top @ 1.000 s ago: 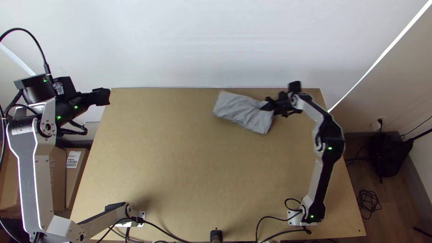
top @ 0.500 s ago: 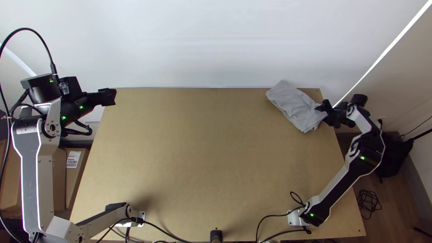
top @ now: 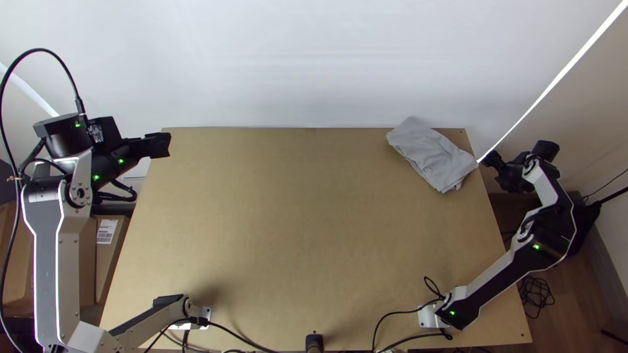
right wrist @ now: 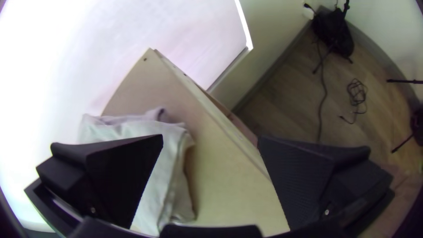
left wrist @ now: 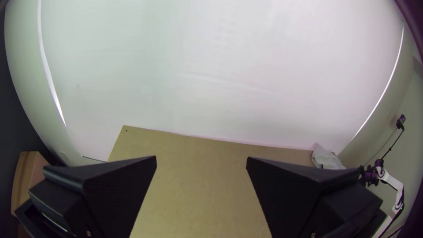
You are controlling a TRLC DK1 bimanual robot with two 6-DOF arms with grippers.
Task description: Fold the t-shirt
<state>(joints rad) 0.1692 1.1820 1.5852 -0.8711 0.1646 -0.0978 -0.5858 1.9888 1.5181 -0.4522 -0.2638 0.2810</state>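
Your right gripper [right wrist: 210, 137] is hanging spread just right of the folded t-shirt [top: 432, 157], which is lying aslant near the table [top: 294, 229] corner, while your left gripper [left wrist: 201, 158], also spread, is hovering well apart.

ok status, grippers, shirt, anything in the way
Left gripper, right gripper: jaws open, both empty. Grey t-shirt folded near far right corner of table. Nothing lying on it.

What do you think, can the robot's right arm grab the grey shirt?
Probably yes. The right gripper is open near the grey shirt, just off the table's right side, and I see nothing between them.
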